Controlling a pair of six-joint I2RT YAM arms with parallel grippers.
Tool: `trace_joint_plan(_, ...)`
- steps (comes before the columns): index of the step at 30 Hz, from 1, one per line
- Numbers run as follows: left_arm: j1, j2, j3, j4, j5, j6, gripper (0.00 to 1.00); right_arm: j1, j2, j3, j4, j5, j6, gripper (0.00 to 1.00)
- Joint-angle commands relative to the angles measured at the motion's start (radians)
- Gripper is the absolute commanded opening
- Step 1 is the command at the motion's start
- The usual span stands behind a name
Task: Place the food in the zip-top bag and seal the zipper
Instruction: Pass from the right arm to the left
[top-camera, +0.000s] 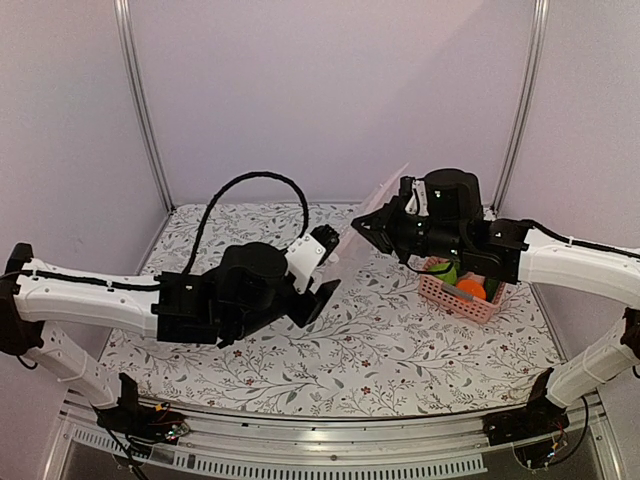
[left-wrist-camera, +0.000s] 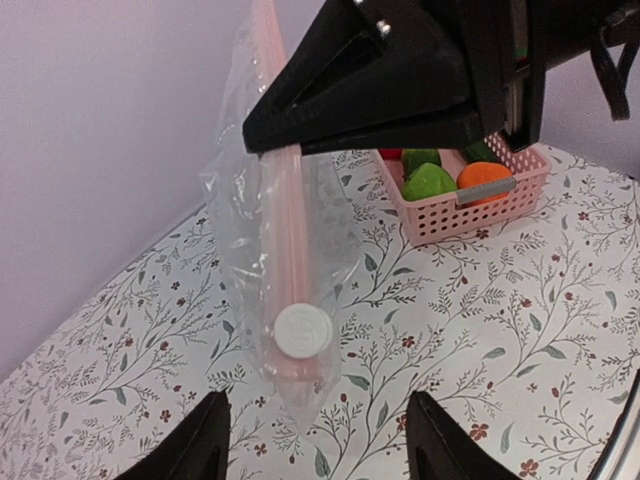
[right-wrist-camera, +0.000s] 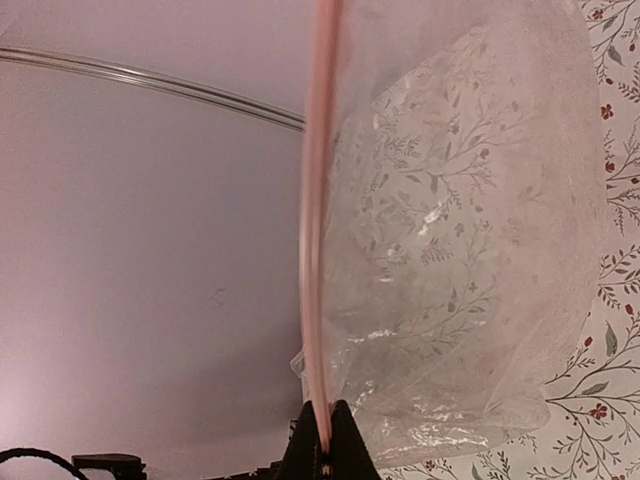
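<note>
Left wrist | right pincer (left-wrist-camera: 258, 138) clamped on zipper (left-wrist-camera: 291, 230), zip-top bag (left-wrist-camera: 236, 255) dangling | left pincer (left-wrist-camera: 318, 450) apart | risk: limp bag may swing, left misses edge

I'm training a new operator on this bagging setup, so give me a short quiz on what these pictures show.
1. True or false: food is already inside the bag.
2. Fill in: the left arm's fingers, facing the hanging bag, stand ____ (open or shut).
3. What are the right arm's fingers shut on? A) a piece of food B) the bag's pink zipper strip C) nothing

Key
1. False: the food sits in the pink basket.
2. Open.
3. B.
</note>
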Motion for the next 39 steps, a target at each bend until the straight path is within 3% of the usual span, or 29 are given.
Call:
trace_joint_plan(1,-0.013,0.034,0.035,0.075,-0.061,0.076,0.58,0.005,0.005,0.018,0.008,-0.004,0.018,0.0)
trace_joint_plan(9,-0.02,0.112,0.09,0.09,-0.143,0.151,0.51,0.005,0.003,0.015,0.009,-0.053,0.02,0.0)
trace_joint_plan(16,-0.033,0.148,0.107,0.115,-0.224,0.2,0.33,0.005,0.001,0.012,0.01,-0.064,0.024,0.0)
trace_joint_plan(24,-0.034,0.129,0.113,0.074,-0.216,0.191,0.12,0.003,-0.023,-0.01,0.009,-0.046,0.016,0.22)
trace_joint_plan(31,-0.004,0.037,0.118,-0.055,-0.039,0.088,0.04,-0.017,-0.127,-0.072,-0.001,0.06,-0.067,0.48)
trace_joint_plan(39,0.153,-0.094,0.198,-0.334,0.445,-0.061,0.05,-0.049,-0.349,-0.131,-0.061,0.117,-0.339,0.65)
